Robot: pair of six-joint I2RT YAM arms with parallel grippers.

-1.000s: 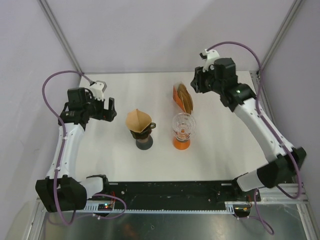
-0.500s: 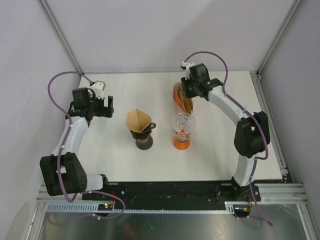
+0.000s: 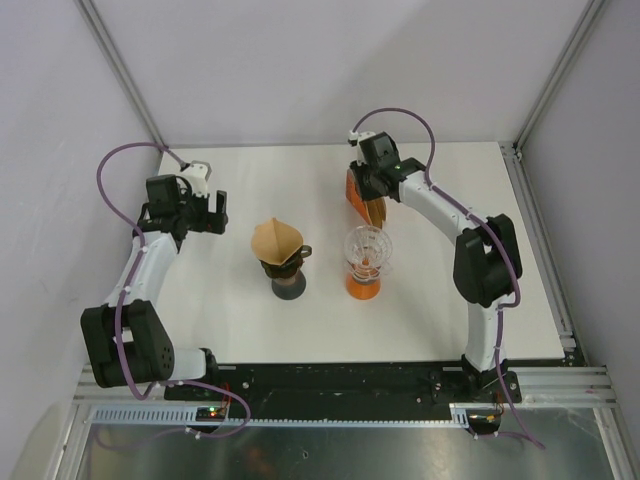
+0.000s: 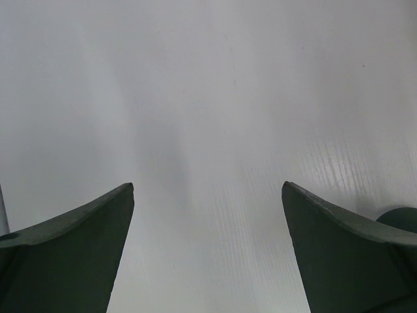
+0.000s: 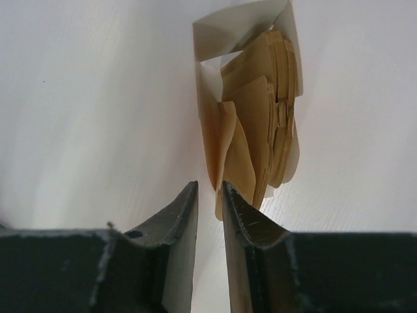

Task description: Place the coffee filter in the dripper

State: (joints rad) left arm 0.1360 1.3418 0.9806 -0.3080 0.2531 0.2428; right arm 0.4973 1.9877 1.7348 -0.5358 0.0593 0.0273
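Brown paper filters point(image 5: 260, 98) stand stacked far, right of centre. Your right tool point(image 5: 209, 186) is at a slit beside one edge; whether it grips, I cannot tell. Your left tool point(image 4: 207, 189) gapes idle. Nothing is in the dripper point(image 3: 365, 262) yet.

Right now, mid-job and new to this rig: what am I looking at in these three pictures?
Two robot arms are bolted at the near edge of a white table. The overhead picture shows both; the other two come from a camera on each wrist, looking past that arm's own fingers. On the table stand a dark dripper already holding a brown filter, a clear dripper, and a stack of paper filters. The left gripper hangs open and empty. The right gripper stands nearly closed at one filter's edge; whether it is pinched, I cannot tell.
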